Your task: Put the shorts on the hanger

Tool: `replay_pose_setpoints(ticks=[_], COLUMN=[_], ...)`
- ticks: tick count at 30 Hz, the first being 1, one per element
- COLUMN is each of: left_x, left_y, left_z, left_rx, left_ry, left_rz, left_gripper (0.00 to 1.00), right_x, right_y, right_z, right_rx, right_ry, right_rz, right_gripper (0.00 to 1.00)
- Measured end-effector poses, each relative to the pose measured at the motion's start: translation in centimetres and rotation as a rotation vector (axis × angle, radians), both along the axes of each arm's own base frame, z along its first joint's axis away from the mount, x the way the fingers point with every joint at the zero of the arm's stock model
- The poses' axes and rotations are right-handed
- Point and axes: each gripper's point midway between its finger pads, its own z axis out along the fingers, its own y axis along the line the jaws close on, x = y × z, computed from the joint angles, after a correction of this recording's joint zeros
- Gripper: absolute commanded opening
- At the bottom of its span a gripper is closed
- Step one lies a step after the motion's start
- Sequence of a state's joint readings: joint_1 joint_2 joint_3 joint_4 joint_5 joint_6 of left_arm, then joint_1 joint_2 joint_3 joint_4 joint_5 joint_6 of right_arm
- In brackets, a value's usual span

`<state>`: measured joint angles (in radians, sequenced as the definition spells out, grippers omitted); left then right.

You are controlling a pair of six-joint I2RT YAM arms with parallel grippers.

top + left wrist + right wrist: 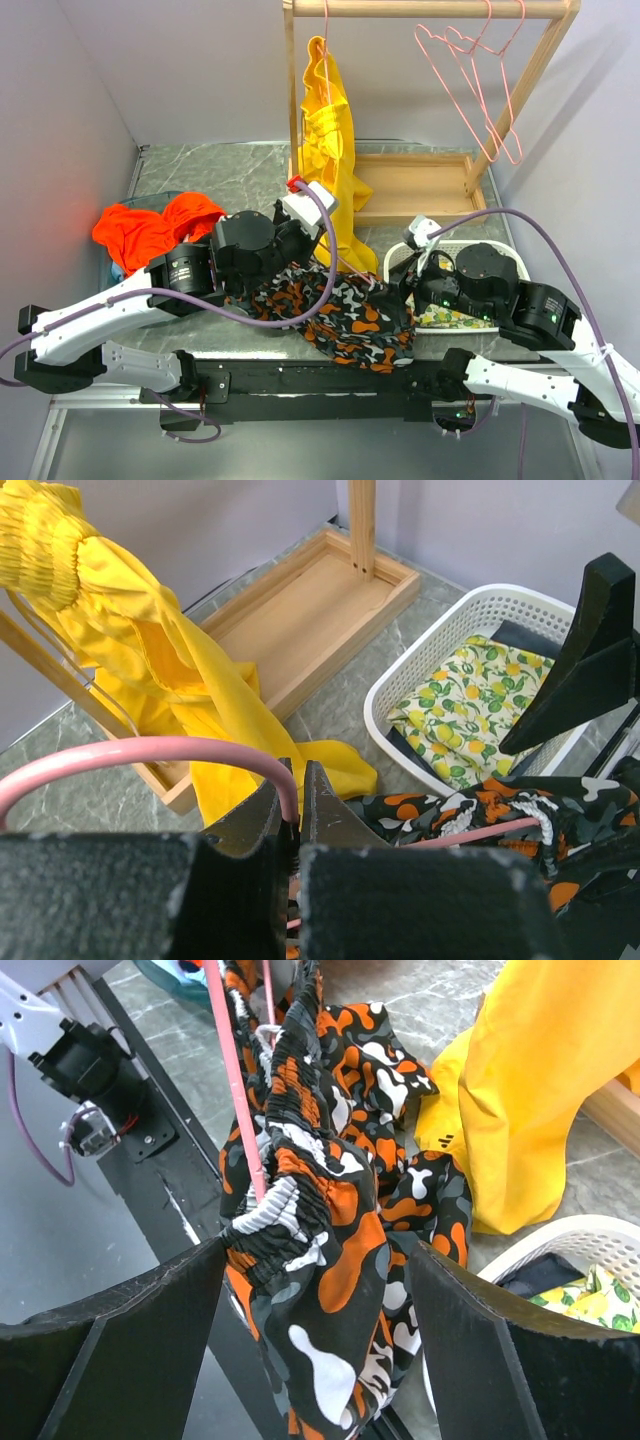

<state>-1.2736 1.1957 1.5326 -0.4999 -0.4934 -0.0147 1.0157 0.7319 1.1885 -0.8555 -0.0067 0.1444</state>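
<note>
Table (pixel 230 170) below me, wooden rack (pixel 420 185) at the back with the yellow garment (pixel 330 140) trailing off it, and right at the near edge, between my two arms, the shorts (pixel 350 310) hang bunched from the hanger, held up above the table. The hanger (pixel 130 752) is up in the air with them: its pink wire runs along the gathered waistband and vanishes into the fabric, and I can't tell whether it's truly threaded through.

As I judge it, this is the threading step. To do it well I should hold the wire steady and level, take only the elastic edge rather than a fistful of cloth, and draw it along the wire without dragging the shorts off the hanger.

Both arms reach inward from their bases, wrists meeting over the shorts, the right one just beside the white basket (pixel 420 660). My right gripper (pixel 318 1260) is spread wide, waistband between the fingers, nothing pinched. My left gripper (pixel 298 780) is clamped tight on the hanger's curved wire
</note>
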Motion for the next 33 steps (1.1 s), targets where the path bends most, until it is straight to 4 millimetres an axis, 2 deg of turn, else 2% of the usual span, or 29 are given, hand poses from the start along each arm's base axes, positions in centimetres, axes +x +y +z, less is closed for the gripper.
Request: replay_pose_setpoints(ticks=[8, 13, 18, 24, 27, 28, 29, 30, 32, 33], left_x=[0.1, 0.1, 0.1, 0.1, 0.2, 0.2, 0.2, 0.3, 0.6, 0.7], left_y=[-0.2, -0.4, -0.4, -0.4, -0.4, -0.4, -0.5, -0.6, -0.8, -1.0], left_z=[0.4, 0.7, 0.8, 0.8, 0.8, 0.8, 0.8, 0.9, 0.9, 0.9], left_rx=[-0.022, -0.037, -0.041, -0.041, -0.042, -0.044, -0.048, -0.054, -0.063, -0.070], left_ry=[-0.008, -0.012, -0.013, -0.013, -0.013, -0.014, -0.015, -0.018, -0.022, -0.022], left_rz=[0.001, 0.001, 0.001, 0.000, 0.001, 0.002, 0.002, 0.005, 0.014, 0.020], left_gripper=[0.01, 0.01, 0.01, 0.01, 0.01, 0.01, 0.04, 0.15, 0.23, 0.35], right_x=[-0.8, -1.3, -1.2, 0.0, 0.6, 0.7, 0.8, 0.7, -0.2, -0.4], right_y=[-0.5, -1.1, -1.0, -0.3, -0.2, -0.2, -0.2, -0.1, 0.2, 0.1], right_z=[0.5, 1.0, -0.1, -1.9, -2.2, -2.4, -2.4, -2.4, -2.4, -2.3], right_rx=[0.029, 0.051, 0.005, -0.085, -0.101, -0.102, -0.097, -0.093, -0.076, -0.069], right_ry=[-0.015, -0.026, -0.002, 0.023, 0.017, 0.015, 0.013, 0.007, 0.008, 0.006], right_rz=[0.026, 0.035, 0.028, -0.010, -0.039, -0.046, -0.052, -0.045, 0.000, 0.005], right_gripper=[0.87, 0.88, 0.84, 0.60, 0.26, 0.00, 0.00, 0.00, 0.00, 0.00])
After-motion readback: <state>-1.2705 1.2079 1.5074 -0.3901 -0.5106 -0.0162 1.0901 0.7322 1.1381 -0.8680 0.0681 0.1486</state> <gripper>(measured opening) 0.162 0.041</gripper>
